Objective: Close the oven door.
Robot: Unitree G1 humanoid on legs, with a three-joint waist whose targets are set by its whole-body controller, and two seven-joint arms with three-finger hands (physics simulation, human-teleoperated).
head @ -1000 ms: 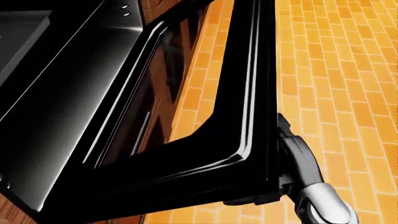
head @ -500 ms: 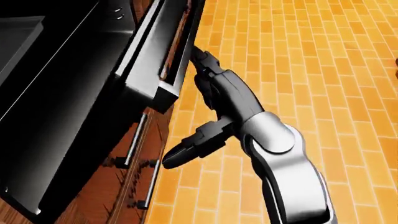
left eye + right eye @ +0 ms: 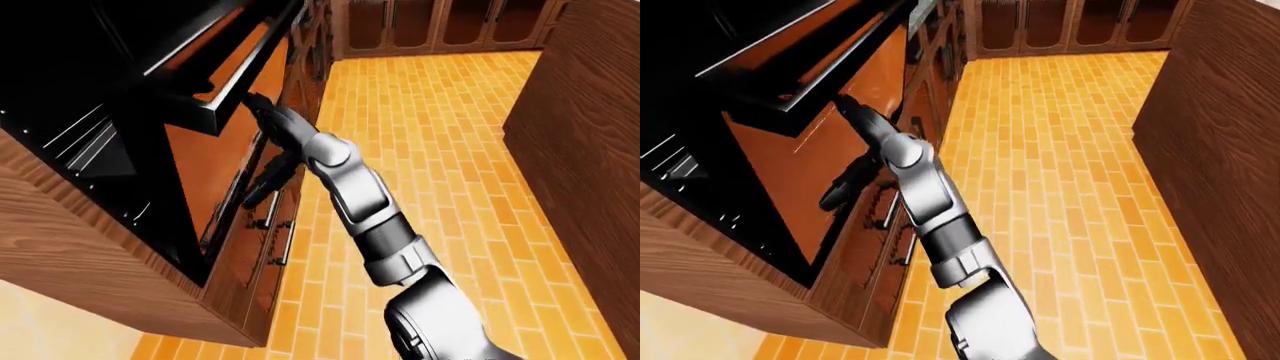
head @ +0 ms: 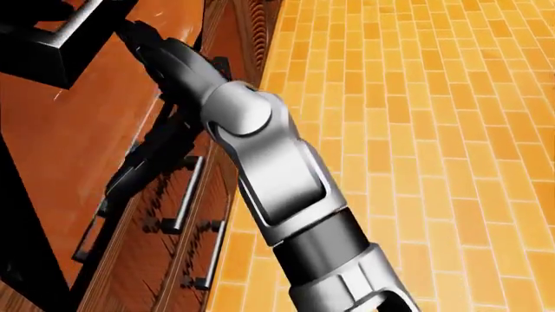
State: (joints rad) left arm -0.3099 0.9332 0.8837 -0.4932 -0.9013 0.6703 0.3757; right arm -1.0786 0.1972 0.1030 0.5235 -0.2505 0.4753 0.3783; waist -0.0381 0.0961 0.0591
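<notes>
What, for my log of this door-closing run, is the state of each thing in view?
oven door: partly open, tilted, with the oven's inside showing at the left of the left-eye view.
right hand: open, fingers spread against the door's outer face near its top edge.
drawers: shut.
far cabinets: doors shut.
left hand: not in view.

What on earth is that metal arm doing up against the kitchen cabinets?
A humanoid robot is working to shut an oven door. Its right hand is reaching up under the door's top edge, near the handle. The door is not shut yet: in the left-eye view the oven racks show through the gap beside it. The fingers are too dark to tell whether they grip anything. The other hand is not in view.
</notes>
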